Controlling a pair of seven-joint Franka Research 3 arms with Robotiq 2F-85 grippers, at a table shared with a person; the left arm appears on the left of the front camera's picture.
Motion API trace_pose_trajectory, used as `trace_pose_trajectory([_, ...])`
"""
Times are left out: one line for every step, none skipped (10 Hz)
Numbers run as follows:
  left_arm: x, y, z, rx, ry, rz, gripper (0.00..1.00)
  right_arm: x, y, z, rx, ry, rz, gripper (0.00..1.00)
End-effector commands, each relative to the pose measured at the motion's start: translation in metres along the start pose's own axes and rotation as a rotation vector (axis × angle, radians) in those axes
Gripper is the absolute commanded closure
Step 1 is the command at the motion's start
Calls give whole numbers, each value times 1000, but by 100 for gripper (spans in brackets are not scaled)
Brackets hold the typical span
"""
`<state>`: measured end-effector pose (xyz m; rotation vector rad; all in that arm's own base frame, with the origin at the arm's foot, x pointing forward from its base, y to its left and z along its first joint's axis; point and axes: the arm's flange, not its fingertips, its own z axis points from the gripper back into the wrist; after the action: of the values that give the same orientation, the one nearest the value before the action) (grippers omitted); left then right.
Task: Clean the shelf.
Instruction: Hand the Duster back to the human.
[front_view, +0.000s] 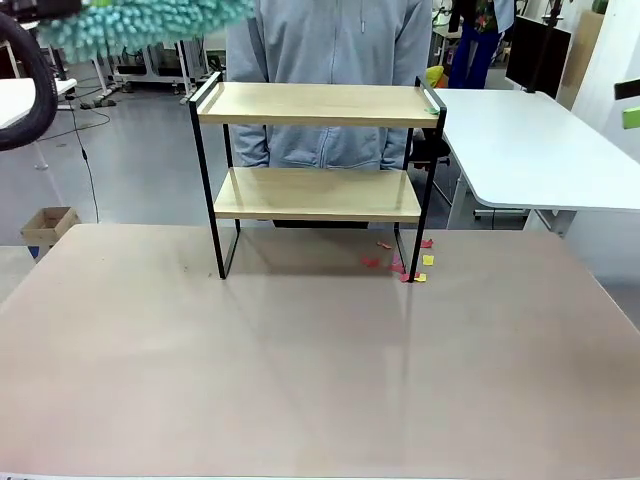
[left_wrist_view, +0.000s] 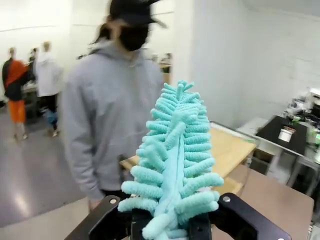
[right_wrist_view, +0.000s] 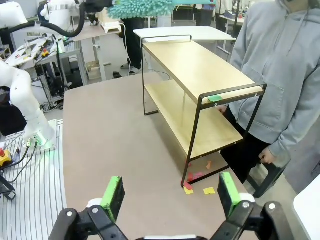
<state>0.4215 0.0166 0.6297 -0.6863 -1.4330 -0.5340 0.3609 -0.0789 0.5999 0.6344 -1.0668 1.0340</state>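
My left tool (left_wrist_view: 170, 227) is clamped tight on the base of a fluffy teal chenille duster (left_wrist_view: 172, 165), whose head rises straight up between the fingers. In the front view the duster hangs high at upper left, above and to the left of the shelf, not touching it.

My right tool (right_wrist_view: 170, 192) stands wide apart, green pads (right_wrist_view: 114, 196) bare, holding nothing, hovering over the grey-brown table (front_view: 320, 370) on the shelf's right side.

The small two-tier shelf (front_view: 315, 160), light wood boards in a thin black metal frame, stands at the table's far edge, with a person in a grey hoodie (front_view: 330, 60) just behind it. A small green scrap (right_wrist_view: 215, 98) lies on the top board's right end. Red and yellow paper bits (front_view: 405, 262) sit on the table by the right front leg.

Risks, as I judge them: a hard sweep could push the light shelf toward the person or tip it; the frame rail may snag the duster; debris may only scatter onto the table.
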Motion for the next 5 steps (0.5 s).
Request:
trace_pose_trajectory([-6, 30, -7, 177, -72, 34, 81, 5, -1, 1, -1, -12, -9, 0])
trace_pose_trajectory([-16, 47, 2, 323, -103, 20, 81, 5, -1, 1, -1, -12, -9, 0])
trace_pose_trajectory([-24, 54, 11, 401, -132, 23, 81, 5, -1, 1, -1, -12, -9, 0])
trace_pose_trajectory([-33, 60, 19, 468, -160, 32, 81, 5, -1, 1, -1, -12, -9, 0])
trace_pose_trajectory([-46, 67, 22, 553, -143, 21, 81, 5, -1, 1, -1, -12, -9, 0])
